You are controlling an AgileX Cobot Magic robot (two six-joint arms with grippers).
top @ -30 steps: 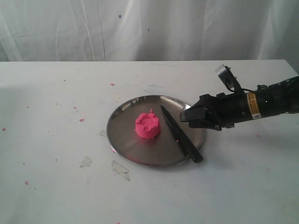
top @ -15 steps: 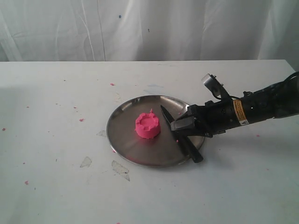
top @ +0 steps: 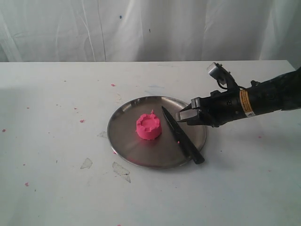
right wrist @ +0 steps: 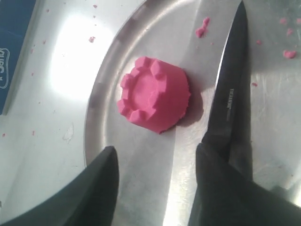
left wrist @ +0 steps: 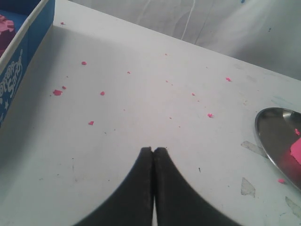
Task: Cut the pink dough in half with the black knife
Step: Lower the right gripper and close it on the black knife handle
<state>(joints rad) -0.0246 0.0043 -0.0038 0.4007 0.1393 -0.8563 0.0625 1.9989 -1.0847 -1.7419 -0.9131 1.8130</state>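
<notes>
The pink dough [top: 149, 126] [right wrist: 154, 93] sits whole, with its notched crown top, on the round steel plate [top: 136, 153] [right wrist: 108, 89]. To its right the black knife [top: 181, 135] [right wrist: 229, 99] lies flat on the plate, point toward the back, handle over the front right rim. My right gripper [top: 184, 117] [right wrist: 155, 153] hangs open above the plate's right side, just beyond the knife, holding nothing. My left gripper [left wrist: 153, 150] is shut and empty over bare table, well left of the plate [left wrist: 270, 136].
Pink crumbs [top: 82, 121] dot the white table [top: 56, 141]. Torn clear scraps [top: 121, 170] lie by the plate's front left edge. A blue box [left wrist: 19, 56] stands at the table's far left, seen from the left wrist. A white curtain hangs behind.
My right gripper dipped onto the knife's middle half a second ago, then rose and drew back toward the right. The knife and dough have not moved.
</notes>
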